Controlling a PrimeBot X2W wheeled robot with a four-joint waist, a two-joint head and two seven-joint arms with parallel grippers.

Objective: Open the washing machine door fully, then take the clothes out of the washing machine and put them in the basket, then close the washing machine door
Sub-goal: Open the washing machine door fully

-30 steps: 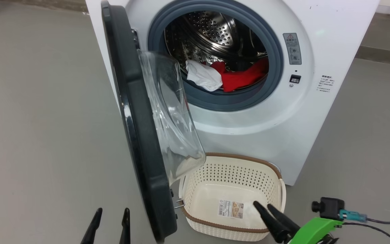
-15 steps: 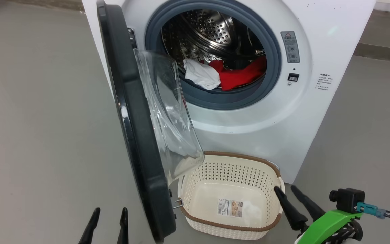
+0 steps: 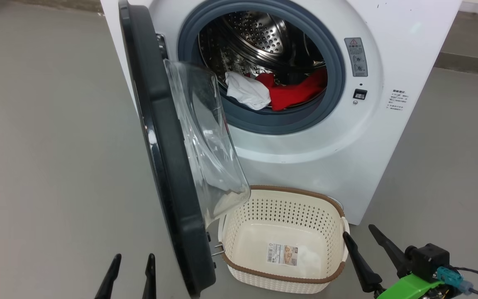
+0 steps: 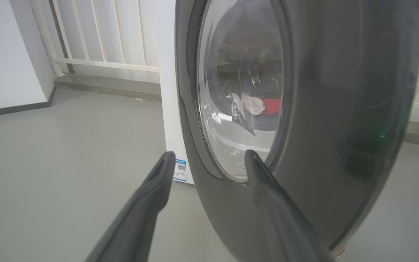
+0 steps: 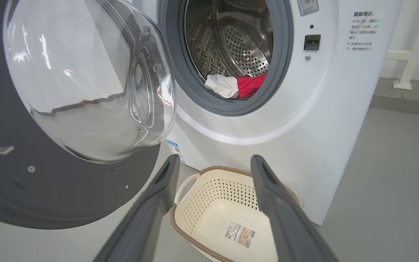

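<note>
Washing machine door (image 3: 168, 166) stands swung out from the washing machine (image 3: 347, 137). It is near edge-on in the head view, glass bowl bulging toward the basket (image 3: 288, 192). It looks roughly square to the machine front and may have more swing left.

The clothes (image 3: 274, 97) lie on the lower lip of the drum (image 3: 259, 37), just behind the gasket (image 3: 264, 124). White garment (image 3: 245, 91) is on the left and red garment (image 3: 297, 93) on the right, touching, so the heap runs across the opening. The basket sits on the floor (image 3: 48, 166) directly below the opening, with only its paper label (image 3: 281, 254) inside.

Left tool (image 3: 134, 257): fingers spread, nothing between them, low on the door's outer side. The door stands between it and the drum. In the left wrist view its right finger overlaps the black rim; contact cannot be told.

Right tool (image 3: 359, 231): fingers spread, empty, just beside the basket's right end. The clothes lie up, ahead and to its left, with nothing in the way. Right arm judged nearer and better placed for the reach, with the red garment closer to its line.
</note>
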